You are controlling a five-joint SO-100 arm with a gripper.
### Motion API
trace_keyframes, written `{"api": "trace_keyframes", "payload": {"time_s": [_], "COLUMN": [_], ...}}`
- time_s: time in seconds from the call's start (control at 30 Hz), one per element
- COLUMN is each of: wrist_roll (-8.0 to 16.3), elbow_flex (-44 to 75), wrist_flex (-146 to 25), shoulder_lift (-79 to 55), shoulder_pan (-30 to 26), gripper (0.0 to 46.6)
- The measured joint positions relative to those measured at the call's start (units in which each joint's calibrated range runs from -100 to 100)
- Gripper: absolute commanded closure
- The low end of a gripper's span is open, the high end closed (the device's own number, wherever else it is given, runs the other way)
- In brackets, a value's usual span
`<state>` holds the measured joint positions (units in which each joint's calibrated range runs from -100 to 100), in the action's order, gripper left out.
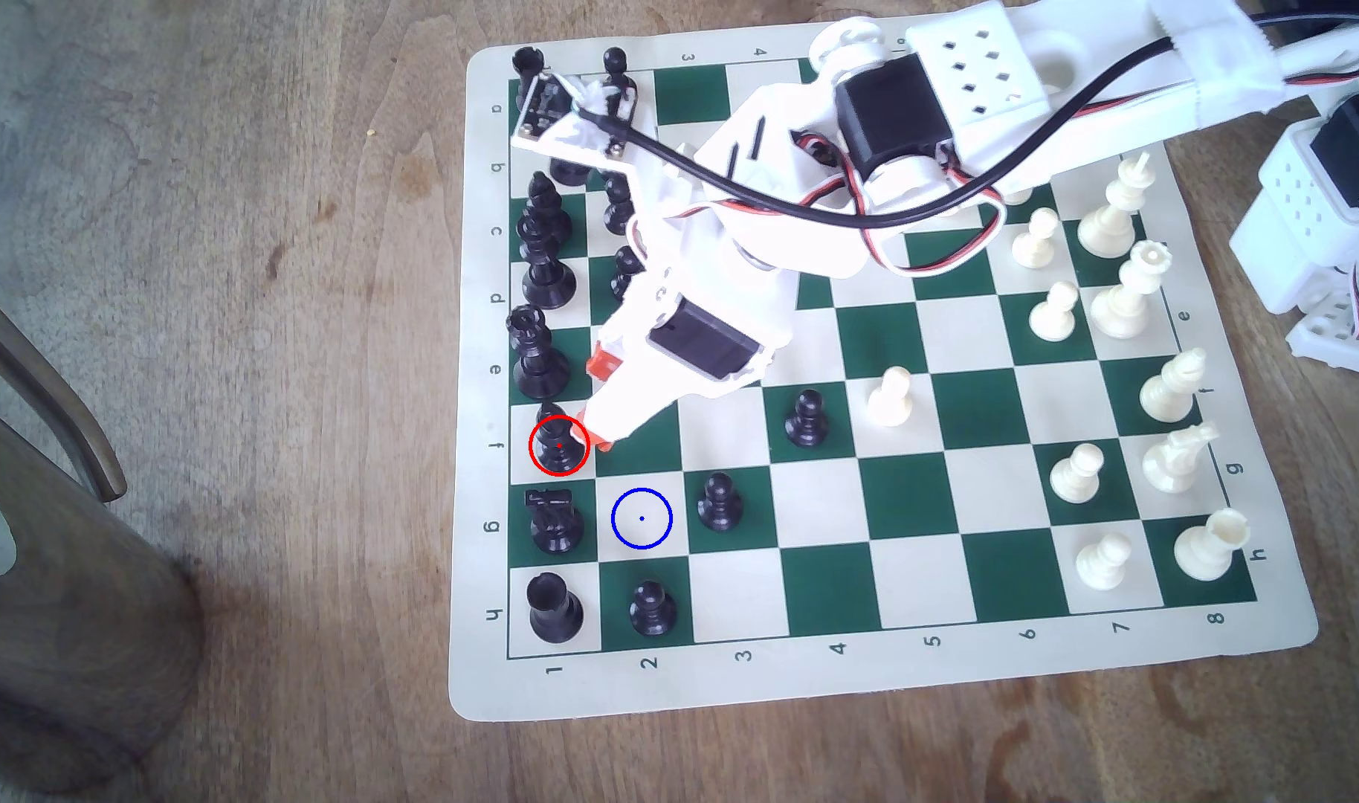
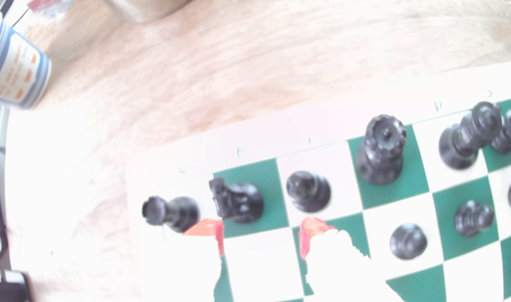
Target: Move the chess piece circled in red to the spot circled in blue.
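Beside black bishop point(image 1: 557, 444) | jaws parted (wrist view) | touching: unclear

A brown wooden tabletop point(image 1: 275, 347) is seen; a green-and-cream roll-up chess mat point(image 1: 854, 679) is laid on it, a dark cylindrical container point(image 1: 58, 587) at nine o'clock.

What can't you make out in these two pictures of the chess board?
- Exterior view: the arm covers several black pieces and squares near the board's top corner.
- Exterior view: the tool tips sit beside the black bishop; any contact is unclear.
- Wrist view: glare washes out the tool's white fingers and the board's edge letters.
- Wrist view: the mug is cut off by the frame edge.
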<state>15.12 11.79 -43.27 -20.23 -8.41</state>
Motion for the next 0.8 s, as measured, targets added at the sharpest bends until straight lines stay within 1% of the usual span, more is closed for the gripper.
{"api": "trace_keyframes", "payload": {"time_s": [0.13, 0.4, 0.6, 0.8], "wrist_roll": [0.0, 0.0, 0.0, 0.0], "elbow_flex": [3.3, 3.4, 6.0, 6.0], "wrist_flex": [0.2, 3.3, 5.1, 7.1], "shoulder_lift": [-3.9, -7.9, -11.1, -12.0], "shoulder_pan": [0.3, 0.7, 1.0, 1.8], "gripper": [32.8, 32.7, 32.8, 34.2]}}
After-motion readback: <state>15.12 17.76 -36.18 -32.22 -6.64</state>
